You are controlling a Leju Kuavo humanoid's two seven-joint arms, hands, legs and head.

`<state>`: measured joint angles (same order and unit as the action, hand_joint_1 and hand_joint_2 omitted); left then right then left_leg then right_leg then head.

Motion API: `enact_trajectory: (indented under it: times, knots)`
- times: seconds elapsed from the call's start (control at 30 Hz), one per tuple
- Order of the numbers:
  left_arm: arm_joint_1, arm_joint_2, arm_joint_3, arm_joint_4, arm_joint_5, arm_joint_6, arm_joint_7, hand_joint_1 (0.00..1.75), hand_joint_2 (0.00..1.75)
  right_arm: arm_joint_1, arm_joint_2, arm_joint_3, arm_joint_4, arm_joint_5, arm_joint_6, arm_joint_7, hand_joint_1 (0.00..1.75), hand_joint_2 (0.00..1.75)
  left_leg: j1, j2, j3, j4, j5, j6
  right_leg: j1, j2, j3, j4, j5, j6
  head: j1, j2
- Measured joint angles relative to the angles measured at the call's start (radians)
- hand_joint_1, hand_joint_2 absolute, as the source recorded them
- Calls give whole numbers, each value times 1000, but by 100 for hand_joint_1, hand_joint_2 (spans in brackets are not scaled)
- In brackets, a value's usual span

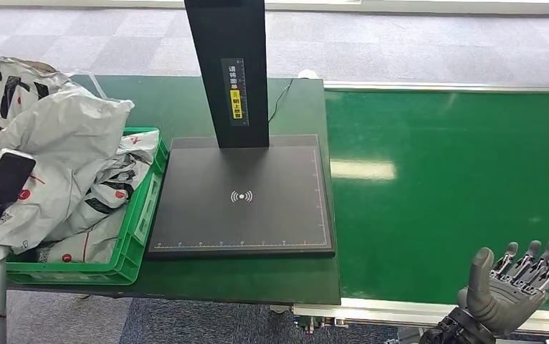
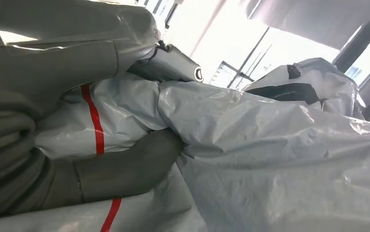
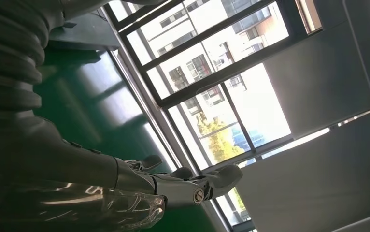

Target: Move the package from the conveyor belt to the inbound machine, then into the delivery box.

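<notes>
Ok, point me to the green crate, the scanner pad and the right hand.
green crate [image 1: 137, 236]: head view, on its near right wall.
scanner pad [image 1: 257, 215]: head view, on its bare black surface.
right hand [image 1: 509, 290]: head view, on the palm.

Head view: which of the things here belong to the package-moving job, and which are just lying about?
Part of the job:
- grey plastic mailer package, on the pile in the crate
- green plastic delivery crate
- black flat inbound scanner machine
- green conveyor belt
- left robot hand, gripping the package
- right robot hand, holding nothing

Lying about:
- other grey mailer bags in the crate
- thin black cable
</notes>
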<state>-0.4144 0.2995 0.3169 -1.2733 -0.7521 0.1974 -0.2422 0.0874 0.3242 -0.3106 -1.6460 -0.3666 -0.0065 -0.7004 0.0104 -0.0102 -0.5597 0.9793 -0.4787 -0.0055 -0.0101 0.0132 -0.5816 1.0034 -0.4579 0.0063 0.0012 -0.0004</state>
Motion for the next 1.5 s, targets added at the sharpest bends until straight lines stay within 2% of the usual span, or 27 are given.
enact_trajectory:
  times: [0.23, 0.4, 0.7, 1.07, 1.2, 1.5]
  knots:
    - [-104, -19, -70, 149, -72, -36, 5, 175, 175, -6, 0, 16, 5, 10, 0, 0, 0, 175, 0, -1, 1, 0, 0, 0, 0, -1, 1, 0, 0, 0, 0, 0]
    - [-158, -36, -117, 243, -114, -11, 17, 175, 175, -6, 0, 16, 5, 10, 1, 0, 0, 175, 0, 0, 1, 0, 0, 0, 0, -1, 1, 0, 0, 0, 0, 0]
    - [-143, -74, -153, 312, -154, 11, 35, 175, 175, -12, 0, 18, 12, 18, 15, 0, 0, 175, 0, -1, 2, 0, 0, 0, 0, -1, 3, 0, 0, 0, 0, 0]
    - [-163, -75, -155, 368, -154, -16, 35, 175, 175, -11, 0, 11, 12, 1, 9, 0, 0, 175, 0, -1, 7, 0, 0, 0, 0, -2, 8, 0, 0, 0, 0, 0]
    - [-169, -72, -158, 376, -150, -18, 33, 1, 175, -10, 0, 11, 12, 1, 3, 0, 0, 175, 0, -1, 8, 0, 0, 0, 0, -2, 8, 0, 0, 0, 0, 0]
    - [-154, -71, -141, 364, -46, 13, -17, 0, 175, -1, 0, 14, 2, -8, -17, 0, 0, 175, 0, -1, 7, 0, 0, 0, 0, -1, 7, 0, 0, 0, 0, 0]
